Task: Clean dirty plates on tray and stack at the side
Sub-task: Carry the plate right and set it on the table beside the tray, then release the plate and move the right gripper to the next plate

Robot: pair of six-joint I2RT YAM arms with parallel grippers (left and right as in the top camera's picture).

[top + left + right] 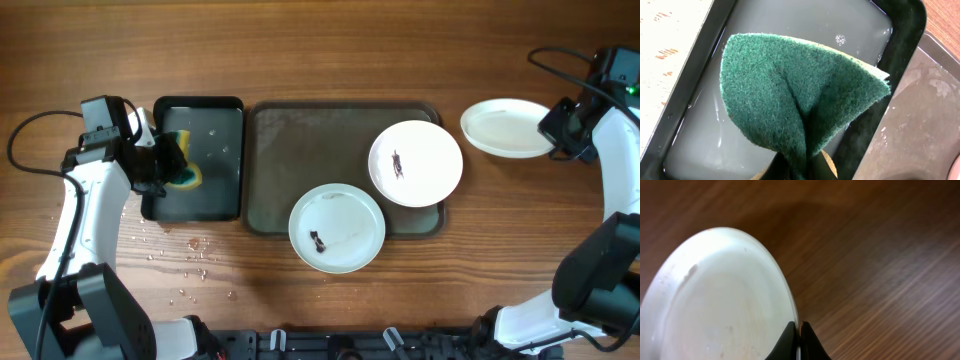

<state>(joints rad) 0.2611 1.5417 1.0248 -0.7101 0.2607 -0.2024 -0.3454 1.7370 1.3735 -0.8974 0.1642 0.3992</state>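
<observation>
Seen from overhead, my left gripper (pixel 163 160) is closed on a folded green scouring sponge (pixel 184 164), held over the small black tray (pixel 218 195) at the left of the wooden table (pixel 330 50). My left wrist camera shows the sponge (pixel 800 95) pinched at its lower edge, its rough green face fanned out above cloudy water in the black tray (pixel 901 30). Water drops (pixel 195 255) speckle the table near that tray.

Just to its right lies the large brown-grey tray (pixel 290 150). The first plate (pixel 415 163), white with a dark smudge near its centre, sits on the tray's right end and overhangs the right rim. The second plate (pixel 337 227), also smudged, overhangs the near rim.

The third plate (pixel 505 127) is held above the table, right of the tray and apart from it. My right gripper (pixel 553 135) pinches its right edge; in the right wrist view, my fingertips (pixel 799 340) are narrowed on the rim of that plate (pixel 715 305).
</observation>
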